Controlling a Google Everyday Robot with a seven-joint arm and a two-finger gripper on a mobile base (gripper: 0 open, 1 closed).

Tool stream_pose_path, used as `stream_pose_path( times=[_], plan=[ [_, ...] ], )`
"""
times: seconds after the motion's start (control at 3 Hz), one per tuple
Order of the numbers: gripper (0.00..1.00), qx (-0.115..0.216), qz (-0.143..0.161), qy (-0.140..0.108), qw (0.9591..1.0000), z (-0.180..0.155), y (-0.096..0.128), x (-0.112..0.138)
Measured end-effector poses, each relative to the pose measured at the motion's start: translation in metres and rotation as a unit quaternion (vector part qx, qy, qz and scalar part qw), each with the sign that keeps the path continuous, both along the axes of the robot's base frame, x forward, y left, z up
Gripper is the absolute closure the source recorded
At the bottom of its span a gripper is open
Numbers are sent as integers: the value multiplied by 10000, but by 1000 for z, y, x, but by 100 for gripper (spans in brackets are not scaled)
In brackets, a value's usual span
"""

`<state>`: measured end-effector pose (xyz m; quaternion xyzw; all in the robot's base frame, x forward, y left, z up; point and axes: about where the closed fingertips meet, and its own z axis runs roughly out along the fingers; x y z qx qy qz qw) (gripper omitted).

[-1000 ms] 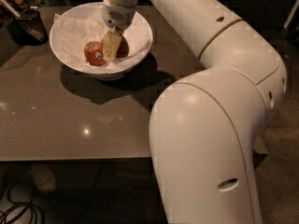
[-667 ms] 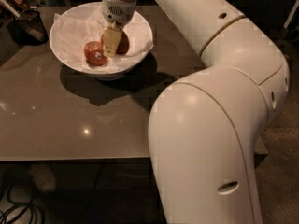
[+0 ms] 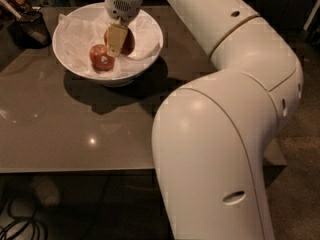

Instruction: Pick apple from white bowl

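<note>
The gripper (image 3: 116, 40), low inside the white bowl (image 3: 155, 30), hides much of the darker apple (image 3: 129, 42) behind it

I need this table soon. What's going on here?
The robot arm is reaching into the white bowl on the table. Its gripper is low inside the bowl, right against an apple that it partly hides. A second apple, with a small pale spot, lies free beside it on crumpled paper. The first apple is gripped.
</note>
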<state>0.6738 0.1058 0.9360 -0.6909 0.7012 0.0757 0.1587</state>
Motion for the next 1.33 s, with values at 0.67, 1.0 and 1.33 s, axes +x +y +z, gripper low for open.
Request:
stream_pose_path(
  times=[0.67,1.0,1.33],
  plan=[
    [100,355,352,-146,9986,22,0,-8],
    [100,575,618,-367,9958,48,-4,-22],
    [100,683,819,-483,9931,64,-4,-31]
  ],
)
